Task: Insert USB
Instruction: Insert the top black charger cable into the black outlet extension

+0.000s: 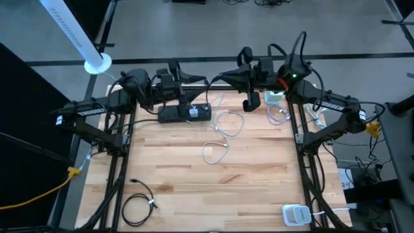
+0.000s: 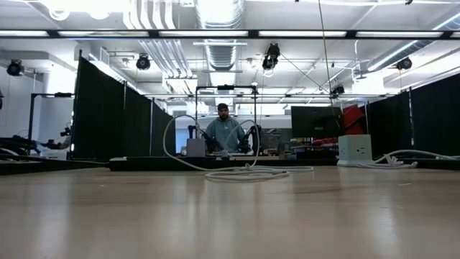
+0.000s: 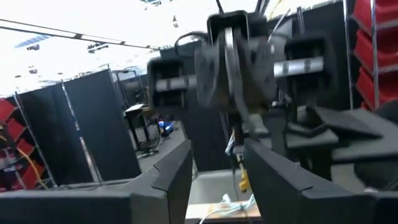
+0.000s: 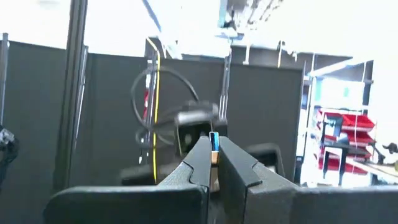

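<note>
Beside power strip [image 1: 185, 114], white cable [image 1: 220, 133]

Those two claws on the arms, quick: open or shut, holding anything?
Left gripper: open, nothing between its fingers.
Right gripper: shut, holding a USB plug.

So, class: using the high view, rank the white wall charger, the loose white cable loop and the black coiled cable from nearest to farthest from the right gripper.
From the right gripper:
1. White wall charger, just beside it at the table's far edge.
2. White cable loop, mid-table.
3. Black coiled cable, near left corner.
</note>
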